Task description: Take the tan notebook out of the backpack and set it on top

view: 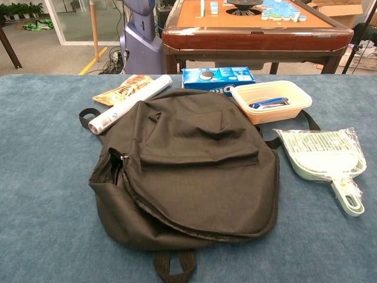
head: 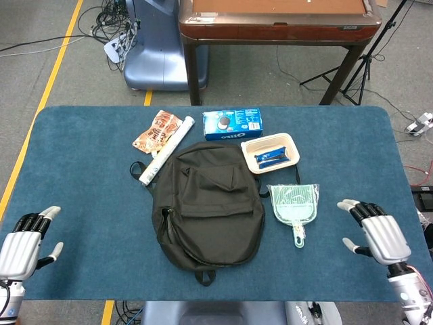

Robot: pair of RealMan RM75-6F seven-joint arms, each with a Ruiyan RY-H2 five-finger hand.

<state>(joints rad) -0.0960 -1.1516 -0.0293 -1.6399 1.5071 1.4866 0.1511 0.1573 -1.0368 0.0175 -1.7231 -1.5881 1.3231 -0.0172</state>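
Your left hand [head: 19,245] sits at the near left corner of the table [head: 81,176], back of the hand up, fingers apart and holding nothing. Your right hand [head: 377,230] is over the near right part of the cloth, also back up, fingers spread and empty. Neither hand appears in the chest view.

The backpack [head: 206,203] lies flat between your two hands, well apart from the fingers of both, its handle loop toward you. The chest view shows its side zipper gaping on the left flank; the tan notebook cannot be seen in either view.

Nearest your right fingers lies the green dustpan [head: 294,205], just beside the backpack. Beyond it sit a beige tray [head: 270,152], a blue cookie box [head: 232,124], a white roll [head: 166,150] and a snack bag [head: 155,129]
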